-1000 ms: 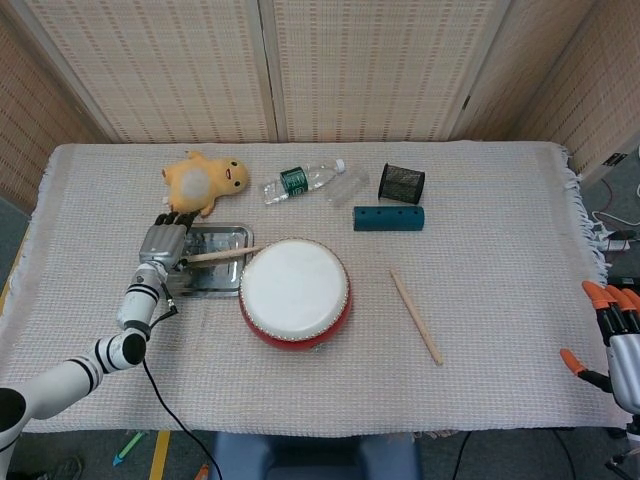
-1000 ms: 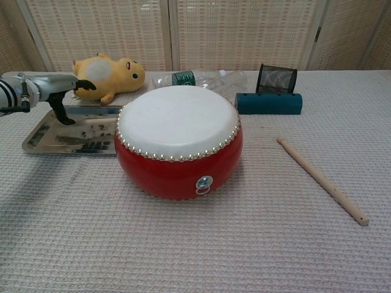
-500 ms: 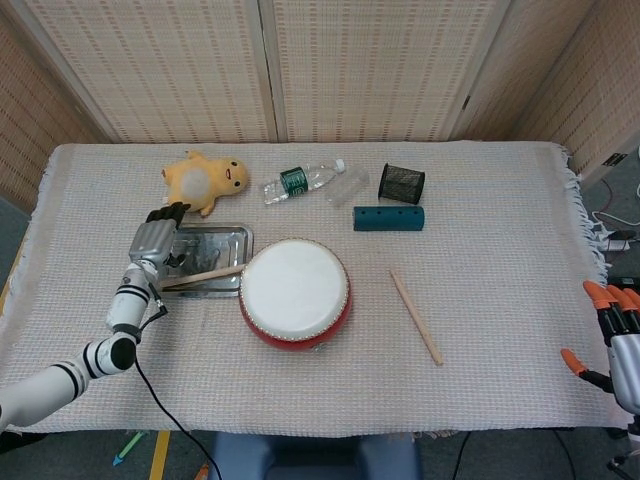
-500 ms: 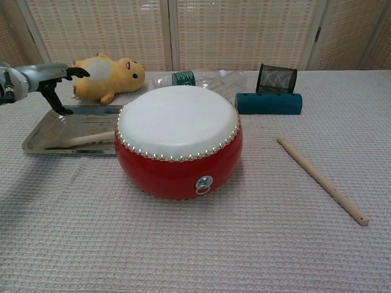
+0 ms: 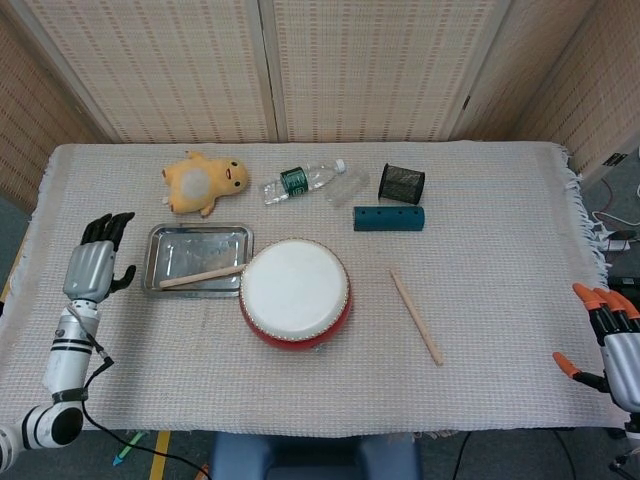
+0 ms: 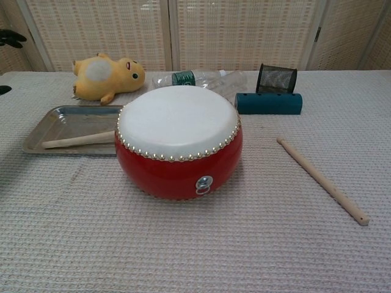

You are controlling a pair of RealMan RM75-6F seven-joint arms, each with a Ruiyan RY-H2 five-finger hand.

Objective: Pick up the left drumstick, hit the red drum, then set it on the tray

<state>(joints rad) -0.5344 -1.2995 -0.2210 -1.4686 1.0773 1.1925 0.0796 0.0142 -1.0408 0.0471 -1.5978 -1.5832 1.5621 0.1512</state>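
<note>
The left drumstick lies inside the metal tray, its tip pointing toward the red drum. My left hand hovers left of the tray, away from it, fingers spread and holding nothing. In the chest view only dark fingertips show at the left edge. My right hand stays at the far right edge of the table, fingers apart and empty. A second drumstick lies on the cloth right of the drum.
A yellow plush toy sits behind the tray. A plastic bottle, a black mesh cup and a teal block stand behind the drum.
My left hand let go of the drumstick, which now rests in the tray, and drew back leftward away from the tray. The right hand stayed put.
</note>
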